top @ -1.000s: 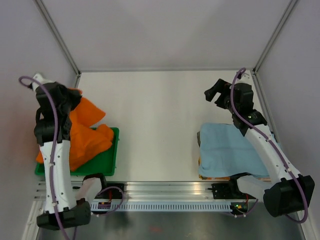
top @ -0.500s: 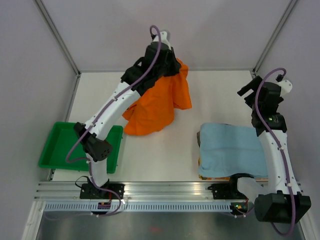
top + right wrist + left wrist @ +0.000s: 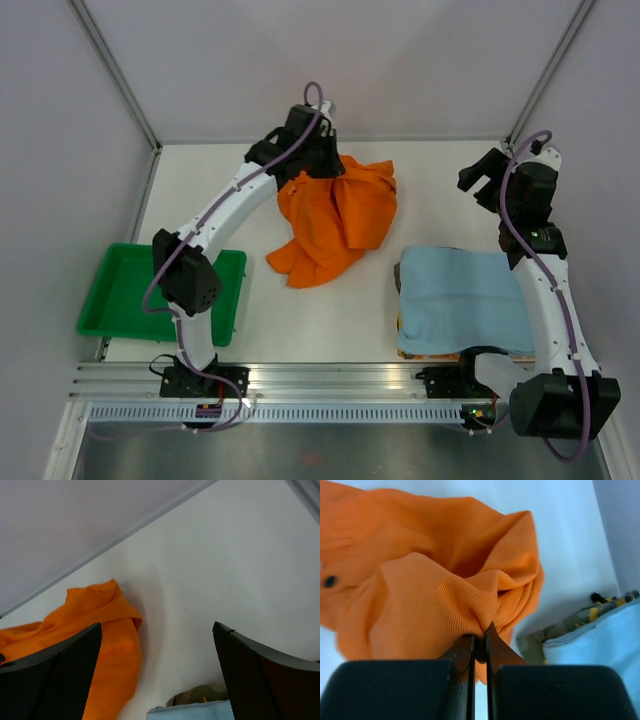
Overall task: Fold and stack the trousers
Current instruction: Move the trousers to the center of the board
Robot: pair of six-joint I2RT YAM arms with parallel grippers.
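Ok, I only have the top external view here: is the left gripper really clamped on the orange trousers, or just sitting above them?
Observer: Clamped. In the left wrist view the left gripper is shut on a ribbed fold of the trousers.
Operator: And the right gripper?
Observer: Open. Its wrist view shows the right gripper with fingers wide apart and nothing held between them.
Operator: What lies under the light blue cloth?
Observer: The left wrist view shows camouflage-like fabric with yellow marks poking out beneath the light blue cloth.
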